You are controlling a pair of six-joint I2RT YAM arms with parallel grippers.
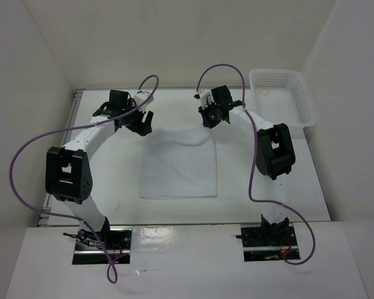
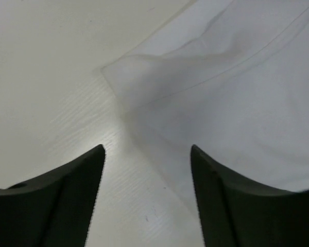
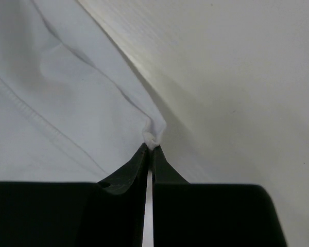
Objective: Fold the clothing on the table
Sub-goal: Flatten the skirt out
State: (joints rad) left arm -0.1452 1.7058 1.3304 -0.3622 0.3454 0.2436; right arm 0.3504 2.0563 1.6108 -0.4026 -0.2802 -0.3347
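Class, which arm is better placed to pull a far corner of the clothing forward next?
Probably right: the right gripper is shut on a corner of the clothing, while the left gripper stands open above its corner, gripping nothing.

A white plastic mesh basket [image 1: 285,99] stands upright in the far right corner, open top facing up, close to the plain white walls [image 1: 174,37] that enclose the scene on three sides.
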